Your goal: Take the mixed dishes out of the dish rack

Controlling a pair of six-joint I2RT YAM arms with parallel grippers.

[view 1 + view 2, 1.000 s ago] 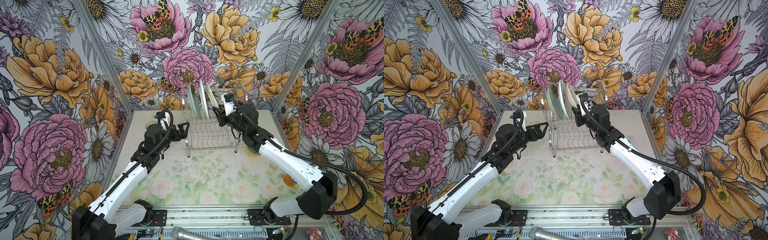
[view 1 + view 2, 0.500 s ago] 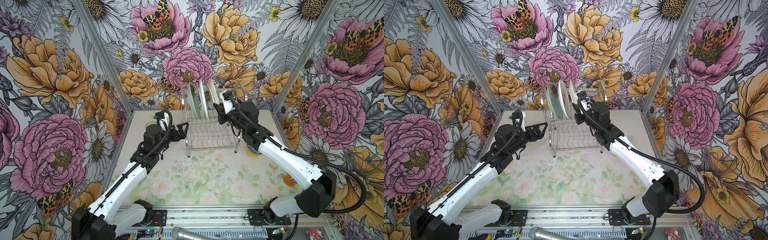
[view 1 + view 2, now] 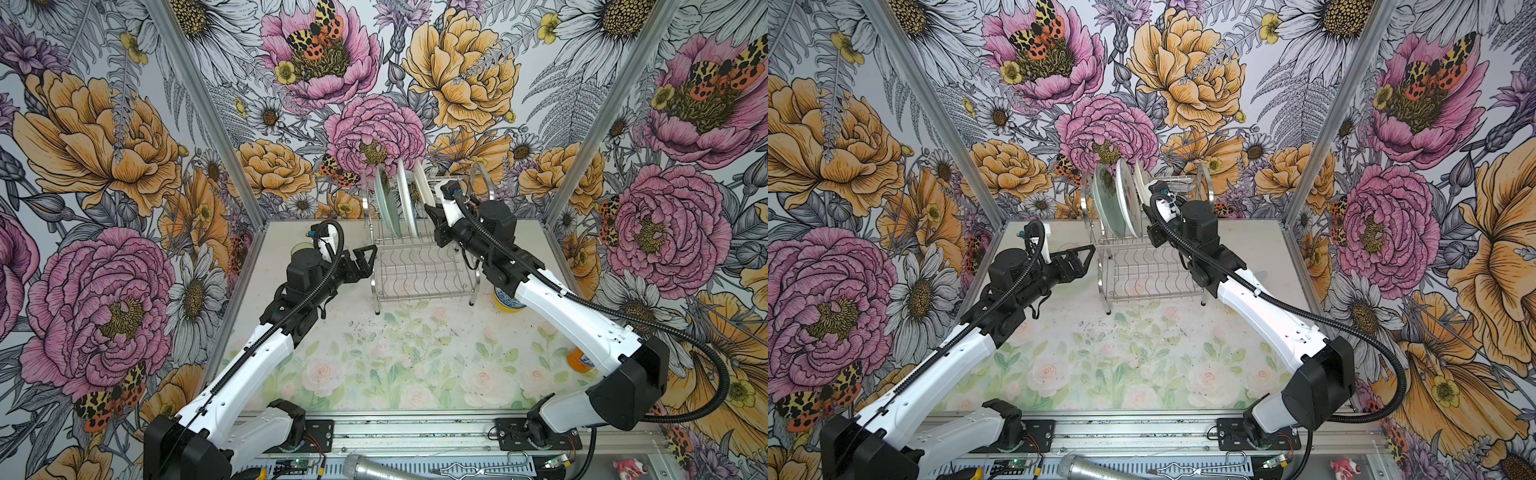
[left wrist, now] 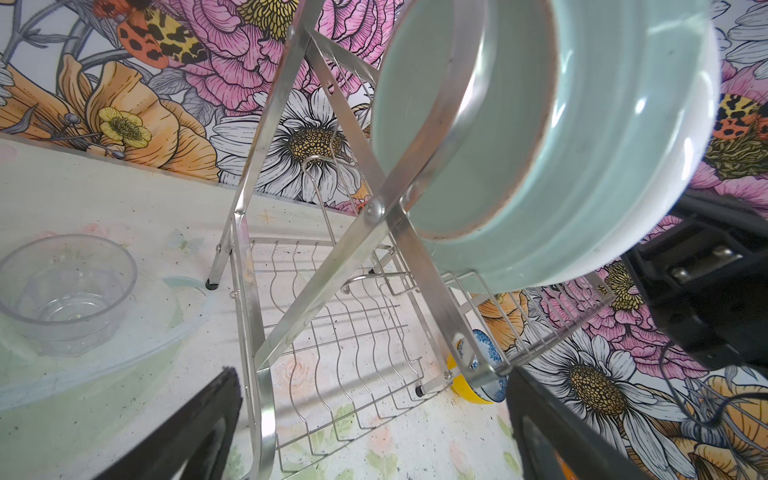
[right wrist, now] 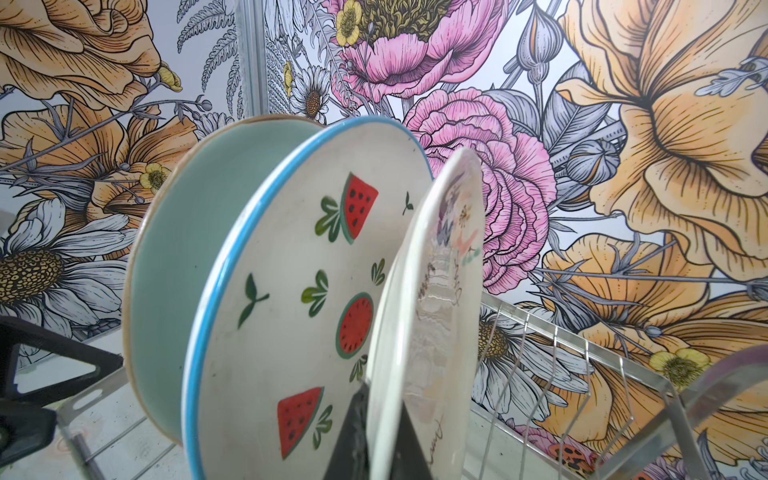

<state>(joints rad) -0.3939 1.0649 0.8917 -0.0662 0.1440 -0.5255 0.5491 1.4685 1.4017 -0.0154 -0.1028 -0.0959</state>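
The chrome dish rack [image 3: 419, 266] [image 3: 1142, 270] stands at the back of the table. Three plates stand on edge in its upper tier: a pale green plate [image 3: 384, 203] [image 5: 174, 291], a blue-rimmed plate with watermelon slices [image 3: 405, 199] [image 5: 299, 282], and a cream plate [image 3: 422, 183] [image 5: 436, 282]. My right gripper [image 3: 430, 210] [image 5: 382, 444] is shut on the cream plate's lower rim, one finger on each face. At the rack's left end my left gripper [image 3: 370, 259] [image 4: 374, 436] is open and holds nothing. The rack's lower tier is bare.
A yellow bowl [image 3: 509, 301] [image 4: 465, 384] with a blue-and-white bowl inside sits on the table right of the rack, partly under my right arm. A clear bowl [image 4: 62, 291] stands at the back left. An orange can [image 3: 577, 359] is at the right edge.
My right gripper has shut on the cream plate's rim. The left arm has stayed still and open.
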